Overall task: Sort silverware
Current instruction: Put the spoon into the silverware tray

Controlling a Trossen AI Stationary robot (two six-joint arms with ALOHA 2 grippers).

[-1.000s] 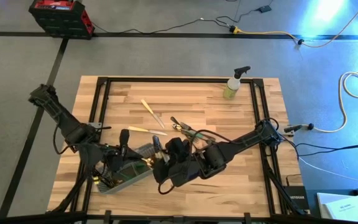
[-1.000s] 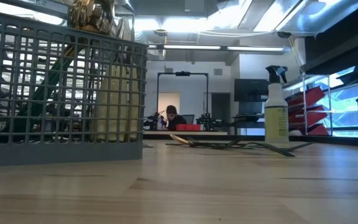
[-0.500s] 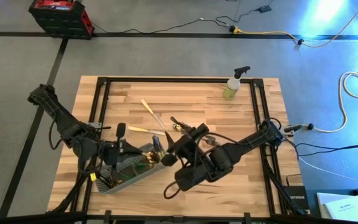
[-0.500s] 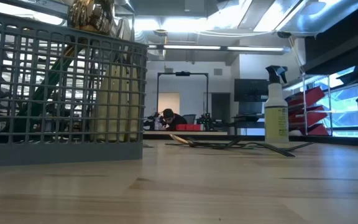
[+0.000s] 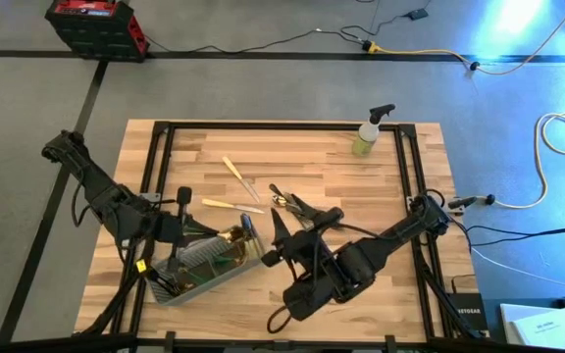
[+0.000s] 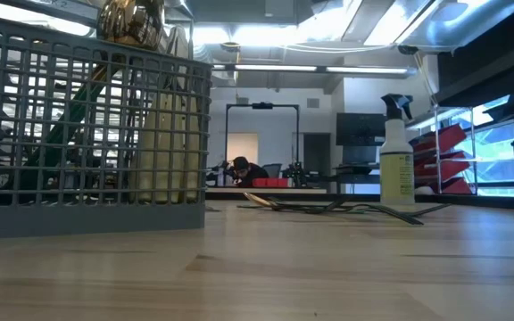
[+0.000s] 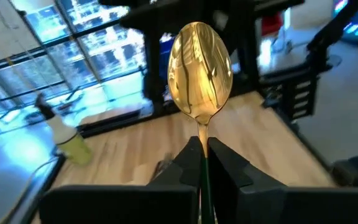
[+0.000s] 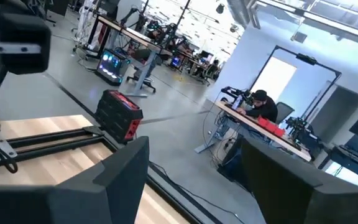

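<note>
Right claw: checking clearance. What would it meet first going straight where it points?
Probably nothing near: the open right claw aims over the wooden table's edge into the room, past the red-and-black toolbox; depth unclear.

Wooden table (image 5: 400, 294): caddy (image 5: 199, 270), loose silverware (image 5: 238, 181), bottle (image 5: 369, 132)

Bright ceiling strips glare behind the caddy (image 6: 87, 134); the spoon (image 7: 200, 78) above the left end effector (image 7: 202, 163) gleams, its background blurred.

Low view: caddy (image 6: 87, 134) cut off at left edge; silverware inside (image 6: 136, 22) partly hidden by mesh, types unclear. Left wrist view: spoon (image 7: 199, 78) handle hidden betw. fingers (image 7: 225, 165). High view: loose pieces on bench (image 5: 297, 208) too small to ID.
</note>
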